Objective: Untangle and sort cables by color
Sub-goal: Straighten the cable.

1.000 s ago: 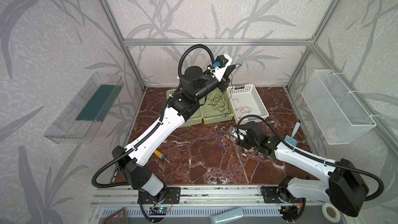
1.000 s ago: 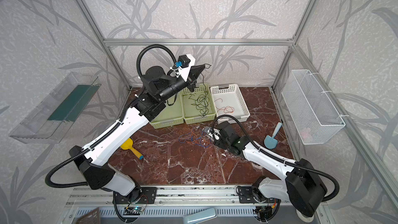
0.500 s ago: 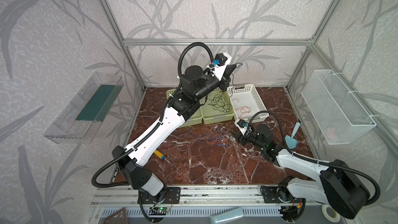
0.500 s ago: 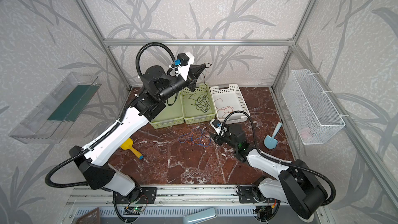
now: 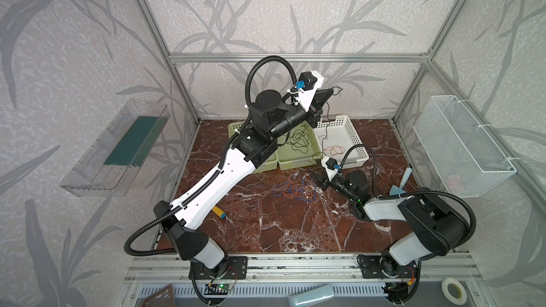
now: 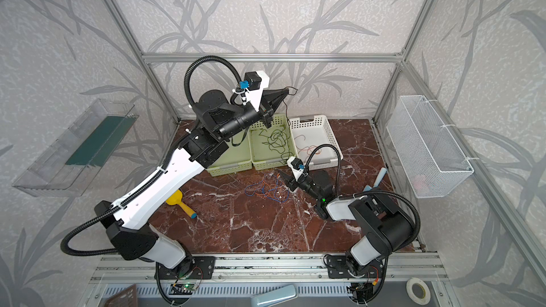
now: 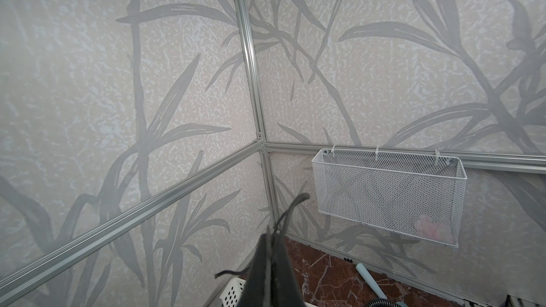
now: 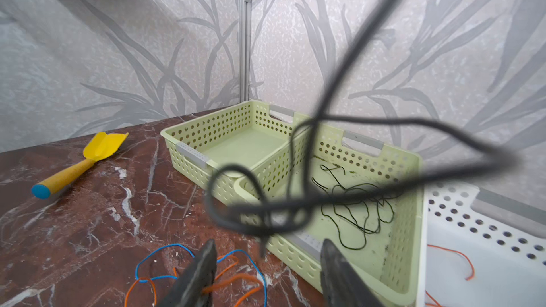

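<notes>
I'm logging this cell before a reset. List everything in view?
green baskets: 2, pale green, table back
white basket: 1, white, beside them
dark cables: several, green-black, one green basket
hanging cable: 1, dark, from left pincer
orange cable: 1+, orange, in white basket
cable tangle: 1, blue and orange, mid-table
yellow scoop: 1, yellow with blue tip, table
blue scoop: 1, pale blue, table edge
mesh basket: 1, white, side wall
clear tray: 1, transparent, opposite wall
tape roll: 1, white, front ledge
left pincer: 1, black, shut on hanging cable
right pincer: 1, black, open by tangle
</notes>
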{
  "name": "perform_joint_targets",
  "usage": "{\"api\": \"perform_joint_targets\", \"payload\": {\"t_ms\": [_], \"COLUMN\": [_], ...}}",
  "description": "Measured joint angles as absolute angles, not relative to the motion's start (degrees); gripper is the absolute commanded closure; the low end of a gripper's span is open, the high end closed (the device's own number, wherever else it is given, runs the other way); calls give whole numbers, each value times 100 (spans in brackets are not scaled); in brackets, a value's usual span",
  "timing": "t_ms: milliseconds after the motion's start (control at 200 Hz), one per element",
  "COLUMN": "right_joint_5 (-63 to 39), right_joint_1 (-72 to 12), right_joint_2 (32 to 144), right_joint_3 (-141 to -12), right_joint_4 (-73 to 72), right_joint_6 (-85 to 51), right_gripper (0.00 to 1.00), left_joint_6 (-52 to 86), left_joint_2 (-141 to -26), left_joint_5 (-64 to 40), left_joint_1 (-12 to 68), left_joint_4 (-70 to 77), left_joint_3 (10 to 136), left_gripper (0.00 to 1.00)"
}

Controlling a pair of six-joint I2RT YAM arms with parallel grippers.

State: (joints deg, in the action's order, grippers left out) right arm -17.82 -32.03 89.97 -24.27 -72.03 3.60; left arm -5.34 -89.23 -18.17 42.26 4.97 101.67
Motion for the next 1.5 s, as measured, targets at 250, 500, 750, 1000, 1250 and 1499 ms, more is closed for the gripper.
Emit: {"api": "perform_joint_targets", "payload": {"t_ms": [250, 500, 750, 1000, 1250, 1499], "right_joint_5": [-1865, -1802, -1809, -1780, -1601, -1634], "right_joint_1": [-3203, -3203, -3203, -3203, -3179, -3022], "right_joint_2": [9017, 9107, 9194, 9188, 8938, 8440], "right_joint_3": [-2545, -2561, -2541, -2130, -1968, -1916], "right_joint_4": [-7655, -7701, -7734, -7778, -7570, -7074], "right_joint_6": [226, 161, 93, 1, -43, -32], "right_gripper": [73, 100, 100, 100, 100, 100], "left_joint_6": [-534, -539, -803, -1050, -1039, -1024], "left_joint_2": [-8923, -8923, -8934, -8934, -8934, -8932], "left_joint_5": [-1817, -1811, -1688, -1597, -1594, -1553], "left_joint_1": [4248, 4265, 4261, 3988, 3533, 3074], "left_joint_4": [471, 473, 213, 82, 43, 49], "left_joint_3": [10191, 10200, 10473, 10973, 10978, 10960], "left_gripper": [100, 100, 100, 100, 100, 100]}}
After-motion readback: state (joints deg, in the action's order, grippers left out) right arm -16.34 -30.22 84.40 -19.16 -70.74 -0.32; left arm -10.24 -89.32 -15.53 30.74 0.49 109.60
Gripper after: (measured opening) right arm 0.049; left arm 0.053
